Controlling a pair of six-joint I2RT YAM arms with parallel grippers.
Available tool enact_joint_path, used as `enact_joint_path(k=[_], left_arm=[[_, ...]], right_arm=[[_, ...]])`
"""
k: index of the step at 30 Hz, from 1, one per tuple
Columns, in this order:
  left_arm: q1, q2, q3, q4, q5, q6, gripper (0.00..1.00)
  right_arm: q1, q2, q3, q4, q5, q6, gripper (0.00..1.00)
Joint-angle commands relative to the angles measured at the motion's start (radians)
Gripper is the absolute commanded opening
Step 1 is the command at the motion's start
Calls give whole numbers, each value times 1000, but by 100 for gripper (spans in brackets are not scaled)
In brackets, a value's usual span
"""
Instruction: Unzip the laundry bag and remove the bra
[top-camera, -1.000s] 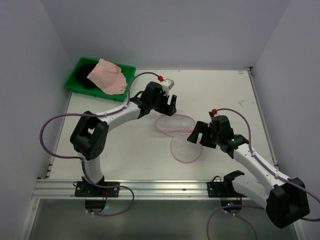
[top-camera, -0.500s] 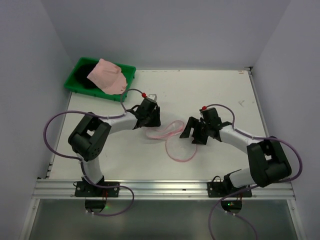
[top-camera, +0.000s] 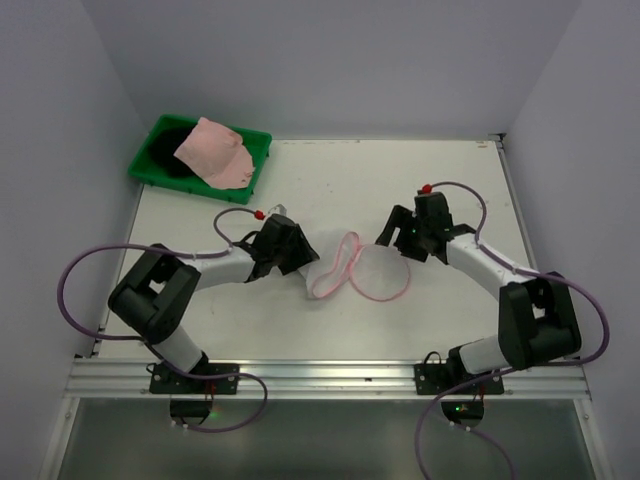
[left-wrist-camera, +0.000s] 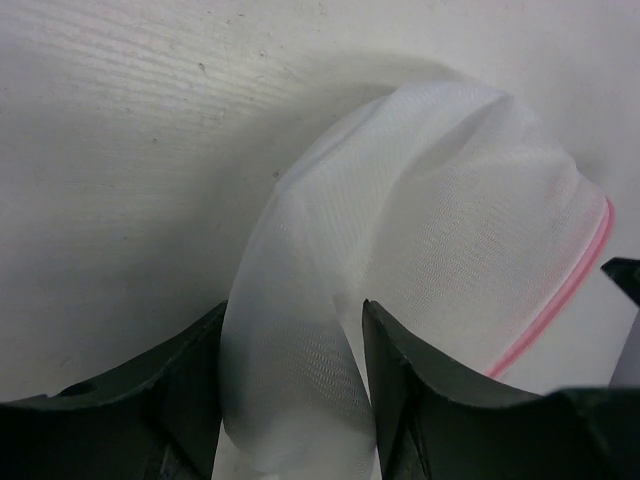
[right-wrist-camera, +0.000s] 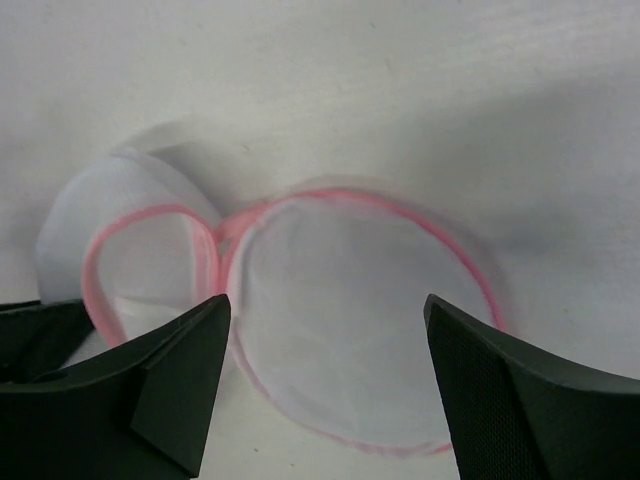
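Note:
The laundry bag (top-camera: 378, 272) lies unzipped in two round halves of white mesh with pink zipper rims. One half lies flat on the table, and the other (top-camera: 335, 265) is lifted on edge. My left gripper (top-camera: 303, 262) is closing on the mesh of the lifted half, seen between its fingers in the left wrist view (left-wrist-camera: 292, 395). My right gripper (top-camera: 397, 238) is open, hovering just behind the flat half (right-wrist-camera: 365, 330), its jaws wide apart and empty (right-wrist-camera: 330, 390). No bra shows inside the mesh. A pink garment (top-camera: 215, 150) that looks like the bra lies in the green tray.
The green tray (top-camera: 150, 160) stands at the far left corner and also holds a dark item (top-camera: 165, 152) under the pink garment. Grey walls close the table on the left, back and right. A metal rail (top-camera: 320, 378) runs along the near edge.
My left gripper has pulled back toward the near left, dragging one half of the bag up on edge. My right gripper has moved toward the far side, and the flat half now lies in front of it.

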Motion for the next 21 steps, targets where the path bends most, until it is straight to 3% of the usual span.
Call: enact_joint_path(k=[1,6,13,21], left_arm=[[2,12,11,76,5,-91,55],[1,22,30,74,5,-91,51],[4,-5,11,59,-38,-87,43],[70,-81,-52,4,-83,-60,38]], right_arm=[[1,-85,-113,-84,120,44,80],[-4,-132,-234,-82,131,102,74],[-4,-113,-222,-101,131,129,67],[-2,-194,-211,-151,203,121,67]])
